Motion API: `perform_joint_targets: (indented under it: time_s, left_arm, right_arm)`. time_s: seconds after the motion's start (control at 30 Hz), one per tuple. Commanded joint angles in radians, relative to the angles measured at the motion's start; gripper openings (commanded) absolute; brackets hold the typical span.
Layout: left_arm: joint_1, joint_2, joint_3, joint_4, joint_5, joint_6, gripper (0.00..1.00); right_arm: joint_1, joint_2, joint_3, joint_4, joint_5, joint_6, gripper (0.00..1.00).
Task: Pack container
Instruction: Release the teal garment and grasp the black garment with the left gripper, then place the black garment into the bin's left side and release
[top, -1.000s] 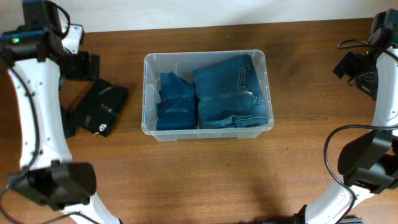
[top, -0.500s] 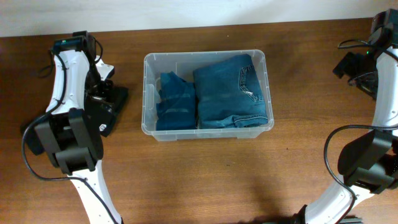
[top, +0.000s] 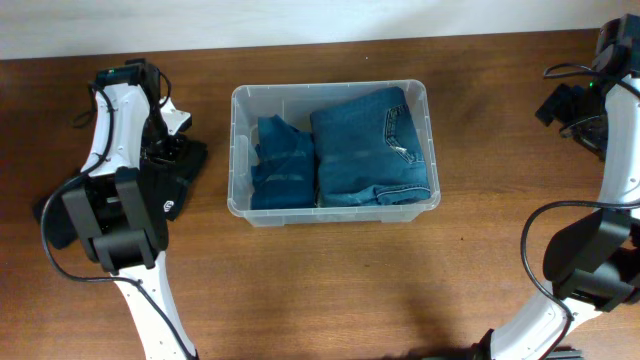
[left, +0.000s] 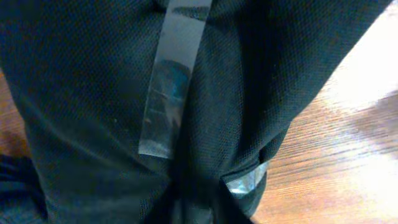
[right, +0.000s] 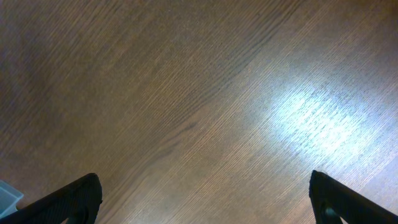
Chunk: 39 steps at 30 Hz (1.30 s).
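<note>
Two folded denim pieces (top: 372, 150) sit inside the container (top: 331, 87), centre frame on the tabletop (top: 330, 290). The left hand (top: 162, 155) is buried in black fabric (left: 81, 93), grip unreadable; the right hand (right: 205, 200), fingertips cropped at the bottom corners, spreads wide, empty.

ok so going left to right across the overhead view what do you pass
black folded garment → container, and inside it the small folded denim piece → larger folded jeans → right arm
</note>
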Motion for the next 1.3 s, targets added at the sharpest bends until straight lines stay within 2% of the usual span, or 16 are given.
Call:
perform_joint_targets:
  time_s: [0.0, 0.03, 0.1, 0.2, 0.3, 0.43, 0.7, 0.73, 0.9, 1.07, 1.27]
  left_arm:
    - [-0.006, 0.032, -0.011, 0.004, 0.034, 0.012, 0.26]
    - [-0.006, 0.039, -0.013, 0.011, 0.051, 0.012, 0.43]
    - [-0.006, 0.05, -0.013, 0.013, 0.072, 0.012, 0.44]
    - [-0.006, 0.063, -0.013, 0.014, 0.087, 0.012, 0.01]
    - [-0.006, 0.06, -0.009, 0.009, 0.087, 0.011, 0.01]
    - [-0.006, 0.059, 0.045, -0.039, 0.087, -0.061, 0.0]
    - [-0.006, 0.059, 0.433, -0.29, 0.086, -0.174, 0.0]
    - [-0.006, 0.044, 0.534, -0.289, 0.089, -0.239, 0.0]
    - [-0.011, -0.01, 0.723, -0.289, 0.139, -0.359, 0.01]
    - [-0.048, -0.086, 0.773, -0.289, 0.188, -0.387, 0.0]
    - [-0.169, -0.183, 0.773, -0.289, 0.19, -0.427, 0.01]
  right_arm:
    - [-0.001, 0.006, -0.004, 0.0, 0.009, 0.001, 0.98]
    - [-0.001, 0.006, -0.004, 0.0, 0.009, 0.001, 0.98]
    - [-0.001, 0.006, -0.004, 0.0, 0.009, 0.001, 0.98]
    - [-0.001, 0.006, -0.004, 0.0, 0.009, 0.001, 0.98]
    - [-0.001, 0.006, -0.004, 0.0, 0.009, 0.001, 0.98]
    - [-0.001, 0.006, -0.004, 0.0, 0.009, 0.001, 0.99]
    - [-0.001, 0.006, -0.004, 0.0, 0.009, 0.001, 0.98]
    - [-0.001, 0.006, -0.004, 0.0, 0.009, 0.001, 0.98]
    - [-0.001, 0.006, -0.004, 0.0, 0.009, 0.001, 0.98]
    - [0.0, 0.006, -0.004, 0.0, 0.009, 0.001, 0.98]
    - [0.0, 0.006, -0.004, 0.0, 0.009, 0.001, 0.99]
